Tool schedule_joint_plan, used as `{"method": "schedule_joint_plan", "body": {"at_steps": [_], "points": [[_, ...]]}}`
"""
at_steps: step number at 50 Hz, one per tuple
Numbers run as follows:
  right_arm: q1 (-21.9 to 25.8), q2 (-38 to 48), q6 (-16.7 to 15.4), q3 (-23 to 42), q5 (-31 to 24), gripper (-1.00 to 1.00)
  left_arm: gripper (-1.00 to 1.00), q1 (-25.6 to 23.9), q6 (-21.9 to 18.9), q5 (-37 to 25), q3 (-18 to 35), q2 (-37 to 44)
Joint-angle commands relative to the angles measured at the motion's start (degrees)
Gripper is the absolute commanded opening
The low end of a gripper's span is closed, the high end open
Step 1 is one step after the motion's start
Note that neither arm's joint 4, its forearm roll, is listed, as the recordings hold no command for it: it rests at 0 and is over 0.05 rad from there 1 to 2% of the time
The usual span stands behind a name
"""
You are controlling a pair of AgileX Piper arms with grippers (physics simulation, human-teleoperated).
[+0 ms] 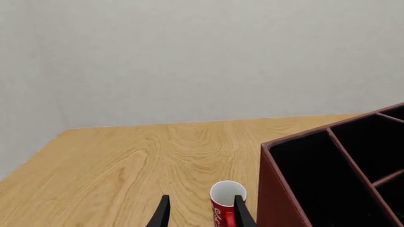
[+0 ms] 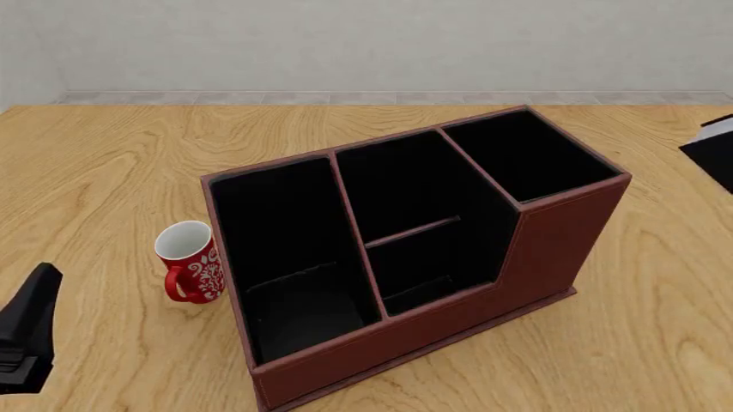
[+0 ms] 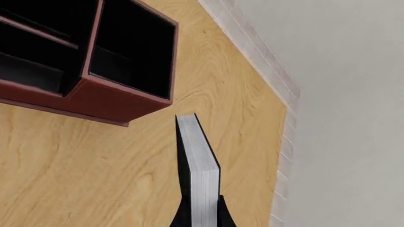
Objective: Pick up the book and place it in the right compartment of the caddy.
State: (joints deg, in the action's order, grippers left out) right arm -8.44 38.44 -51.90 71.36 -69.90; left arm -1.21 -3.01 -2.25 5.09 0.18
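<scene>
The book (image 3: 198,163) is clamped edge-on between the right gripper (image 3: 200,215) fingers, white pages showing, held up off the table (image 2: 103,163) to the right of the caddy (image 2: 550,249); in the front view only its corner pokes in at the right edge. The right compartment (image 2: 527,154), that squarish end section, has nothing in it. The left gripper (image 1: 200,213) hangs low at the near left with its fingers spread apart and holding nothing, right by the red-and-white mug (image 2: 192,262) standing just left of the caddy.

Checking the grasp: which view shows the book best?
The right wrist view: the book runs out from between the jaws, white page edges facing the camera. The front view catches only a corner at its right edge; the left wrist view shows none.
</scene>
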Motion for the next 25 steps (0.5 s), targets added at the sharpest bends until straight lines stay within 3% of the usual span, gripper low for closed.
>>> {"method": "schedule_joint_plan", "body": {"at_steps": [1,10,12,25], "points": [[1.7,2.2,0.5,5.5,0.0,-1.0,1.0,0.2,0.0,0.1,-0.1,-0.1],[2.8,4.7,3.1,9.6,0.0,-1.0,1.0,0.4,0.0,0.1,0.0,-0.1],[5.6,5.9,6.0,11.8,0.0,-1.0,1.0,0.4,-0.2,0.1,-0.1,-0.1],[12.0,12.1,12.6,21.9,0.0,-1.0,1.0,-0.1,-0.5,-0.4,-0.1,-0.1]]}}
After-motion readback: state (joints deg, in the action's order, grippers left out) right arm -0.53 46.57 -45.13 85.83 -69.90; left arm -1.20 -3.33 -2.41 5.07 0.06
